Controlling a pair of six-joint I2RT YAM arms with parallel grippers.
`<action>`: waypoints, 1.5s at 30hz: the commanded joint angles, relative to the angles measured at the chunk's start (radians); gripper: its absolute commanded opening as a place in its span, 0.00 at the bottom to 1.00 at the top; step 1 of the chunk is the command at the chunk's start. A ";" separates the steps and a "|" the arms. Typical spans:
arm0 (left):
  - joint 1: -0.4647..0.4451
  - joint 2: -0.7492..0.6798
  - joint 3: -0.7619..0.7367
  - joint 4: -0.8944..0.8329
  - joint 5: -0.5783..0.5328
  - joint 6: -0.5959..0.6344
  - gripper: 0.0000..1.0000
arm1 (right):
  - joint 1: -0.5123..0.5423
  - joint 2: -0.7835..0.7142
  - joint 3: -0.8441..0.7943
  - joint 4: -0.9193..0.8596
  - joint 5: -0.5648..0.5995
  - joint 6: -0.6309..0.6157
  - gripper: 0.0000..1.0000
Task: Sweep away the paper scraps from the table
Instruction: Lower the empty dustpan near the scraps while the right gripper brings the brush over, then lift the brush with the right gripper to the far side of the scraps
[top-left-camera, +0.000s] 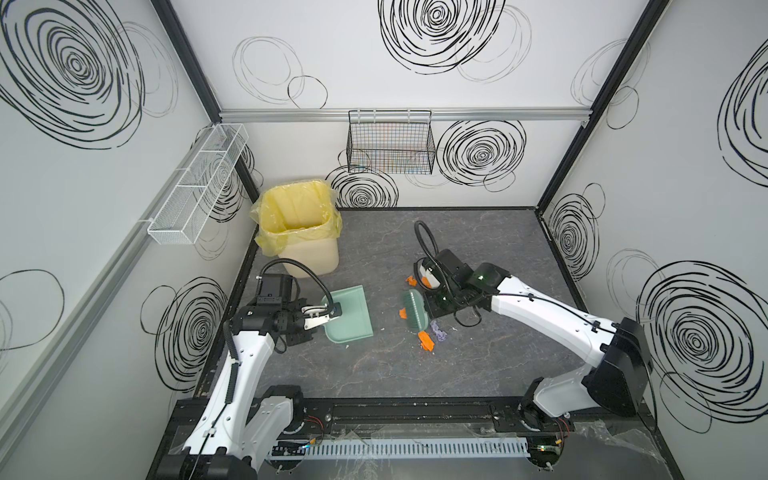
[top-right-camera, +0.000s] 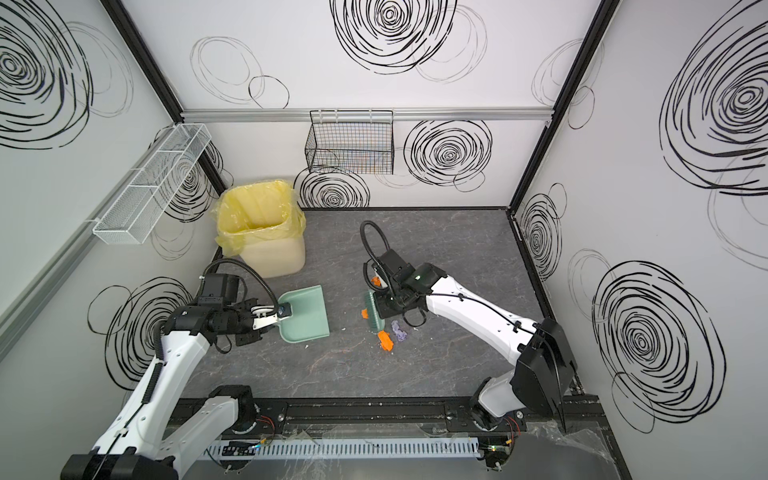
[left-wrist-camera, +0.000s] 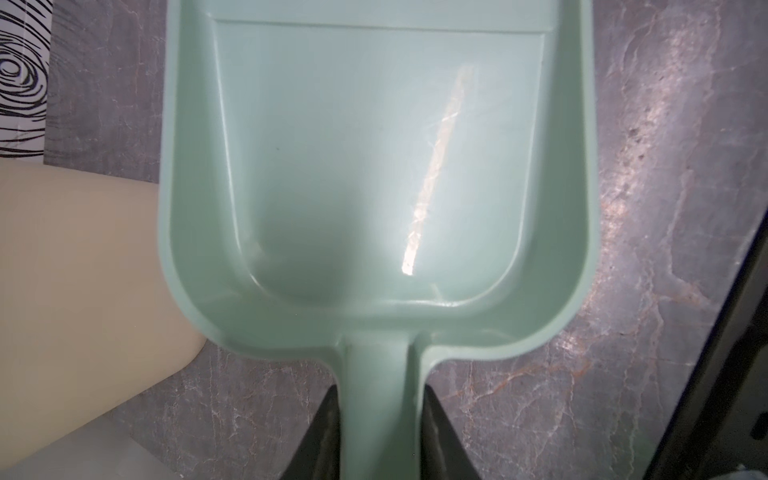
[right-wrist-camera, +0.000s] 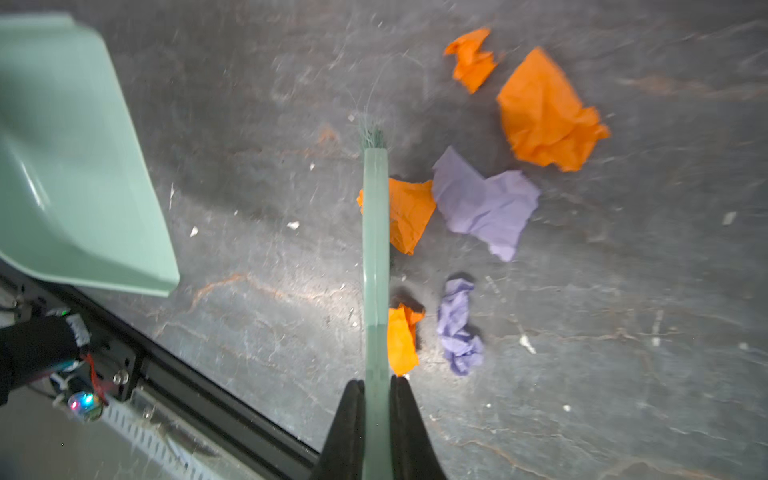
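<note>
The dark grey bench (top-left-camera: 415, 374) carries a bin (top-left-camera: 301, 232) with a yellow liner at its far left corner. Near the bin is the mint-green dustpan (left-wrist-camera: 374, 166), and the left claw (left-wrist-camera: 380, 399) is grasping its handle. To the right of it, the right claw (right-wrist-camera: 377, 390) is clenched on the handle of the green brush (right-wrist-camera: 376, 249). The paper scraps (right-wrist-camera: 548, 112), orange and lavender, lie on the bench near its middle, just beside the brush, mostly on the side away from the dustpan; one orange piece is partly under the brush
</note>
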 joint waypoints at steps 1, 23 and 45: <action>0.007 0.002 -0.019 0.019 0.037 -0.013 0.00 | -0.014 -0.031 0.070 -0.056 -0.009 -0.055 0.00; -0.072 0.129 -0.054 0.110 0.078 -0.114 0.00 | -0.003 -0.367 -0.197 -0.166 -0.023 -0.005 0.00; -0.136 0.116 -0.086 0.118 0.057 -0.181 0.00 | -0.087 -0.132 -0.084 -0.058 0.121 -0.005 0.00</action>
